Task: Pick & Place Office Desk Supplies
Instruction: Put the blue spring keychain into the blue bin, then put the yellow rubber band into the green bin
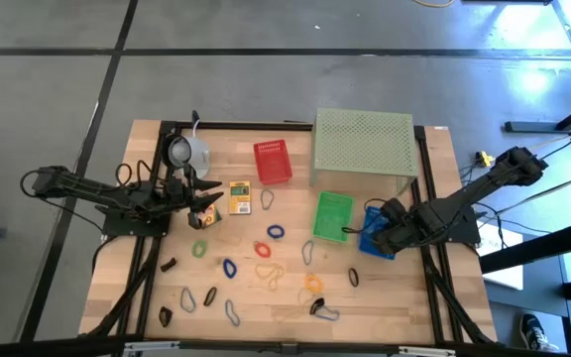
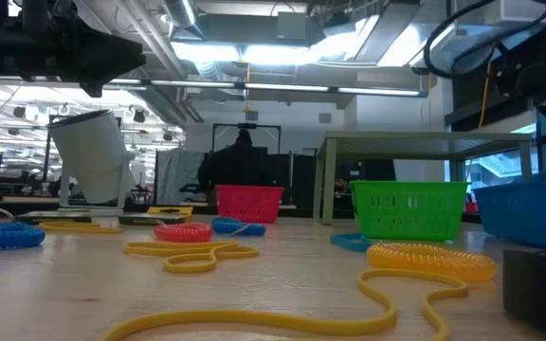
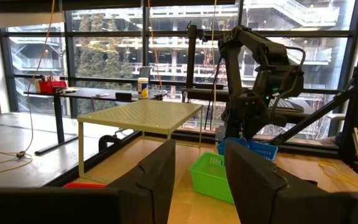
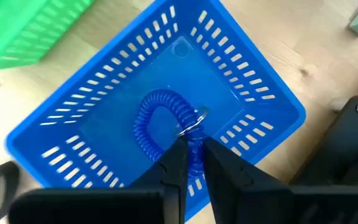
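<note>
**Over the blue basket, right side**

Right gripper (image 4: 191, 152) pinches a blue springy coil (image 4: 166, 121) inside the slotted plastic basket (image 4: 67, 124). Left gripper (image 3: 197, 168) hangs spread by the white mug (image 1: 188, 152). More coils (image 1: 276, 232) and dark clips (image 1: 353, 277) dot the pale wood table (image 1: 404, 297); glass-walled room behind.

A pale wooden bench (image 1: 266, 297) with a light grain carries three slotted plastic baskets: a red one (image 1: 273, 162), a bright green one (image 1: 331, 216) and a blue one (image 4: 166, 93). Inside the blue basket lies a blue spiral coil loop (image 4: 160, 121) with a silvery metal ring. A pale green perforated metal stand (image 1: 363, 139) shows a fine dotted hole pattern. A small yellow printed box (image 1: 240, 196) bears dark markings. A white round mug (image 1: 191, 152) stands nearby. Scattered coil loops are yellow (image 2: 190, 252), orange (image 2: 431, 258), red (image 2: 183, 231) and blue (image 2: 6, 237). Both arms and their end effectors are black.
</note>
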Controlling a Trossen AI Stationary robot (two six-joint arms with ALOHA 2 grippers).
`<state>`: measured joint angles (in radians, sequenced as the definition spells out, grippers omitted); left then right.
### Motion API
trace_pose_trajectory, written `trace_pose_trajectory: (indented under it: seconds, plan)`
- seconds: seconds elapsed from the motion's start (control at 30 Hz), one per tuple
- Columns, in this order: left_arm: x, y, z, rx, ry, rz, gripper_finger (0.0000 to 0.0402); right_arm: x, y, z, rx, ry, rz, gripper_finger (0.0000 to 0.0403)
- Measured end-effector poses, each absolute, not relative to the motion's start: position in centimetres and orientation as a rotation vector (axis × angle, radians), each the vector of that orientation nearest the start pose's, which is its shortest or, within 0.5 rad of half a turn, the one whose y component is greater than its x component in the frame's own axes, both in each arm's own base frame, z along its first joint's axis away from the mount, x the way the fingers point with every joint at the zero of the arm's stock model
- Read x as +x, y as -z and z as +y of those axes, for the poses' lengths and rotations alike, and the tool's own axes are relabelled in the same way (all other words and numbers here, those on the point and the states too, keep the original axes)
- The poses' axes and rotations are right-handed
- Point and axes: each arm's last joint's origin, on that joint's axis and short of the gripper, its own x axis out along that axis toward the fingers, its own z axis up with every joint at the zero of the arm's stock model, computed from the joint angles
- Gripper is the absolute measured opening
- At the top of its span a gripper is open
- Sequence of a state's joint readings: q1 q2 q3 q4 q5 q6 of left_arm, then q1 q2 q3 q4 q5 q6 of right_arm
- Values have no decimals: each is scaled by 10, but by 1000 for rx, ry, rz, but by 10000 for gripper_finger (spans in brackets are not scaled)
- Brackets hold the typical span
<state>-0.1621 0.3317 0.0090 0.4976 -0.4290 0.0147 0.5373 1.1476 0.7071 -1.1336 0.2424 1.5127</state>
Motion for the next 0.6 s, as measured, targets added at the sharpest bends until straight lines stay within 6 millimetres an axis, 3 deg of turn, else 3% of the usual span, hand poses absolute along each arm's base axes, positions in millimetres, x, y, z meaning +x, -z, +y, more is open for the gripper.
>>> trace_pose_trajectory:
  seconds: [0.3, 0.6]
  plan:
    - [115, -185, -7, -36, -267, -165, 132, 145, -189, 78, 586, 876, 1257, 66]
    - [115, -185, -7, -36, -267, -165, 132, 146, -188, 78, 578, 880, 1250, 125]
